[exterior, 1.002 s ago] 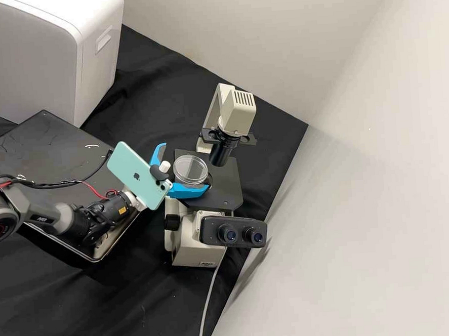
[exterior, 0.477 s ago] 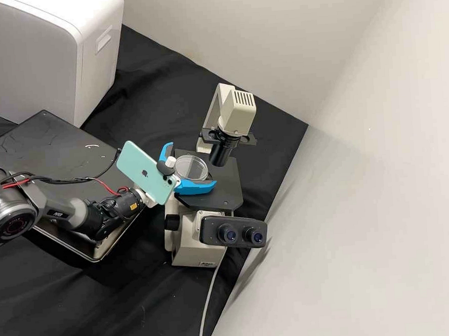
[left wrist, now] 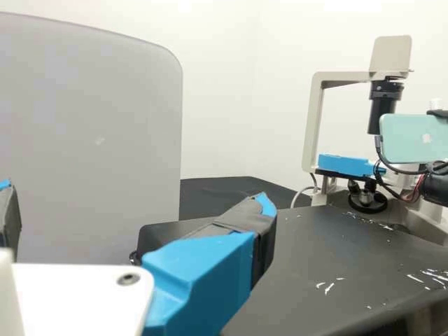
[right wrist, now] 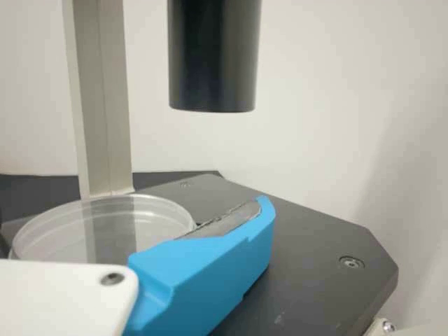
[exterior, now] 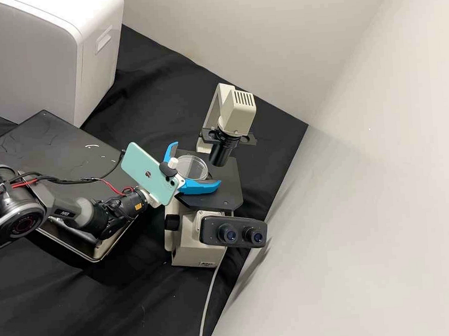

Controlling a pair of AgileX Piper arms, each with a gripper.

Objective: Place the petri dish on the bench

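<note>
The petri dish (exterior: 191, 167) is seen lying flat on the black stage (exterior: 228, 188) of the microscope (exterior: 196, 246), with the eyepieces at five o'clock from it. It is straddled by the right claw (exterior: 195, 164), which is spread wide. One blue finger (right wrist: 210, 266) is just beside the rim; whether it is touched cannot be told. The left claw (left wrist: 133, 199) is likewise held wide, over a black plate (exterior: 45, 143) at nine o'clock from the microscope on the black worktop (exterior: 144, 92). A white box (exterior: 40, 52) is set at twelve o'clock from that plate.
</note>
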